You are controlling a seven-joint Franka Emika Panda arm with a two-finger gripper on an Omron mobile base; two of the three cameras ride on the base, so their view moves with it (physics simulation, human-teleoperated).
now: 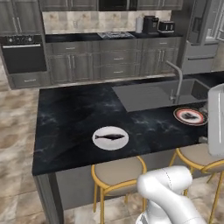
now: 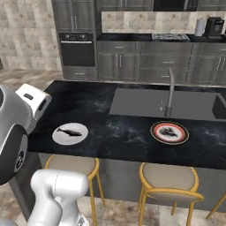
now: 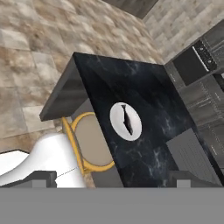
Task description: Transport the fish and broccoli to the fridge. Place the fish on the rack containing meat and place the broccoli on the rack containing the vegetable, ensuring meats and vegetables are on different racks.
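Note:
The fish point(image 1: 110, 137) is a small dark fish on a white plate point(image 1: 110, 144) near the front edge of the black island counter point(image 1: 70, 118). It also shows in the right base view as the fish point(image 2: 69, 132) and in the hand view as the fish point(image 3: 126, 119). A dark lump point(image 1: 190, 115) sits on a red-rimmed plate point(image 2: 169, 139) further right; I cannot tell whether it is the broccoli. My gripper point(image 3: 113, 177) is open and holds nothing, high above the stool side of the island, well apart from the fish. The fridge point(image 1: 199, 37) stands at the far right.
A sink point(image 1: 153, 94) with a tall faucet point(image 1: 178, 81) is set into the island behind the plates. Yellow-framed stools point(image 1: 118, 173) point(image 1: 199, 157) stand under the front edge. Cabinets and an oven point(image 1: 24, 54) line the back wall across a tiled floor.

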